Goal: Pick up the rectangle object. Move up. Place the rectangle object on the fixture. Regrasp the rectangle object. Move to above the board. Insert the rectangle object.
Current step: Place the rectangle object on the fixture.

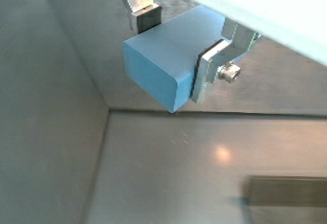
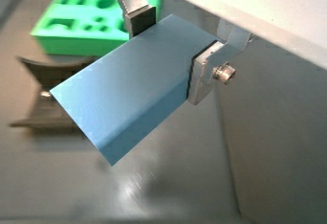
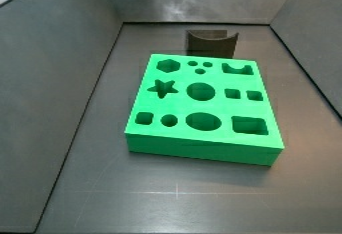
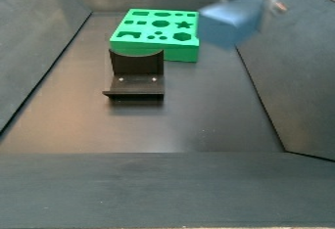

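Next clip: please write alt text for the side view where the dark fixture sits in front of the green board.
A two-finger gripper holds a small grey-blue rectangular block in the air, clear of the floor. Below stands the dark notched fixture, unoccupied, with the bright green slab-shaped board full of shaped cut-outs behind it.

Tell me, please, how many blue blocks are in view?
1: the rectangle object, held in the gripper up in the air, beside the fixture and board. None hidden, apparently.
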